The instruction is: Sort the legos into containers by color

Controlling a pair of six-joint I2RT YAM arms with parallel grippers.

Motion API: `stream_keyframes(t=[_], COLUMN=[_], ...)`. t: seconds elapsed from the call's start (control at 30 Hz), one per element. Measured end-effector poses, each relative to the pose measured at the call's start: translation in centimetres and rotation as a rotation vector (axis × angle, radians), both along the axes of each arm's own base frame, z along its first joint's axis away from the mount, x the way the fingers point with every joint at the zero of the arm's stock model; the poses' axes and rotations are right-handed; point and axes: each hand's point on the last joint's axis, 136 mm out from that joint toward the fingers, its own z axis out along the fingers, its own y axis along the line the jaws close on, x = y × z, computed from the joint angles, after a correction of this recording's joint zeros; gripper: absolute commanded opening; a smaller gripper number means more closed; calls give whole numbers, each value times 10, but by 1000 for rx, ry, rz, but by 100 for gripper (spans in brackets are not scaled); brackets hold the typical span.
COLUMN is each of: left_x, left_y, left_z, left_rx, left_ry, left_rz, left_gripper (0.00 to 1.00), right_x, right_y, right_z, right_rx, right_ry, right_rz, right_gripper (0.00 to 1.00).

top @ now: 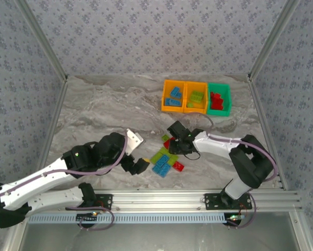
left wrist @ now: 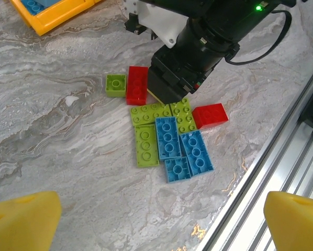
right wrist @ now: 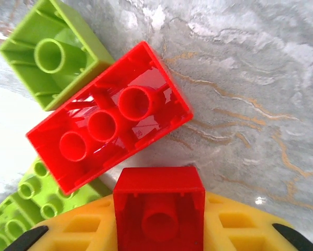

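Grey marbled worktop (top: 109, 104) is carrying everything. Left arm (top: 52, 178) is reaching in from the near left corner, right arm (top: 245, 162) from the near right. Both are bending toward the loose legos (top: 167, 157) near the middle front.

Three bins are standing side by side, touching, at the far edge:
- the left orange bin (top: 172, 95) is holding blue bricks;
- the middle orange bin (top: 196, 97) is holding lime green bricks;
- the green bin (top: 219, 99) is holding red bricks.

Left gripper (top: 137, 166) is hanging just left of the pile; its jaws are standing wide apart and released, with the yellow fingertips (left wrist: 23, 219) at the bottom corners of its wrist view and nothing between them.

Right gripper (top: 177, 140) is pointing down at the far edge of the pile; its jaws are clenched on a small red brick (right wrist: 159, 212), hollow side toward the camera.

Just beyond that brick, a long red brick (right wrist: 109, 117) is lying upside down on the worktop; a lime square brick (right wrist: 54, 52) is lying beside it, also hollow side up, and looks to be touching it.

In the left wrist view the rest are lying flat and close-packed, some studs up, some hollow side up:
- three lime bricks (left wrist: 146, 145);
- three blue bricks (left wrist: 168, 137);
- one red brick (left wrist: 210, 115) at the right edge of the cluster.
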Motion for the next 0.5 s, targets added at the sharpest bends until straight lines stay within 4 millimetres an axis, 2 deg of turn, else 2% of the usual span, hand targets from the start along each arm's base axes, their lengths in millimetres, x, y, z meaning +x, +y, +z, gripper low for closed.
stream_keyframes(t=[0.07, 0.17, 0.27, 0.37, 0.5], left_x=[1, 3, 3, 4, 5], left_y=[-2, -7, -11, -14, -16], left_z=[3, 12, 20, 24, 23], left_rx=[-16, -62, -112, -148, -163], left_ry=[-8, -27, -40, -46, -35], left_rz=[0, -2, -5, -1, 12], left_gripper=[99, 99, 99, 99, 99], right_x=[0, 3, 11, 33, 81], right_y=[-3, -12, -30, -71, -148], right_z=[17, 57, 97, 120, 120], right_rx=[16, 58, 108, 121, 59], right_ry=[-43, -143, -248, -319, -313], right_rz=[-8, -32, -85, -190, -385], right_gripper=[29, 28, 29, 29, 28])
